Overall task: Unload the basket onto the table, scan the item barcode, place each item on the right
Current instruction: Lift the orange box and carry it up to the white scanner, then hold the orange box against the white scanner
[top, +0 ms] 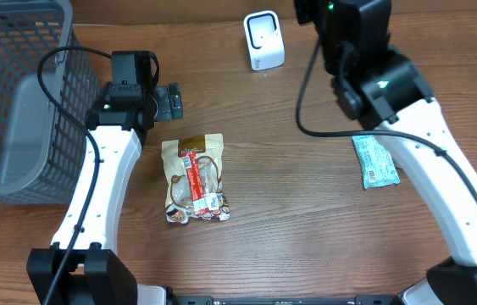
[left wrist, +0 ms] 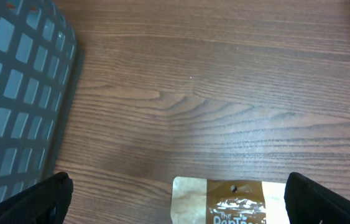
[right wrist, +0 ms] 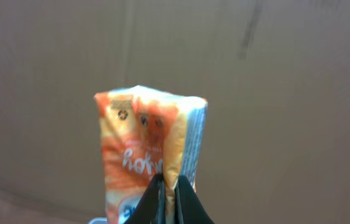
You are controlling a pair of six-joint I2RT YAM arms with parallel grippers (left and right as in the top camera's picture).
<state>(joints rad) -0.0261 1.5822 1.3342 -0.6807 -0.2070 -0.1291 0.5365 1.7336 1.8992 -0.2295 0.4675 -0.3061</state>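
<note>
My left fingers spread; right fingers pinch the orange packet, seemingly by its edge, so it could twist mid-scan.

Brown wood-grain table, plain brown backdrop behind, soft even light

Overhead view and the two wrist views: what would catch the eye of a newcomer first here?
First, the orange-and-white soft packet, pinched at its lower edge by the shut right end effector and in the lower middle of the right wrist view. Next, the brown paper snack pouch lying flat in the middle of the wooden table, and the grey plastic mesh basket at the table's left edge.
</note>
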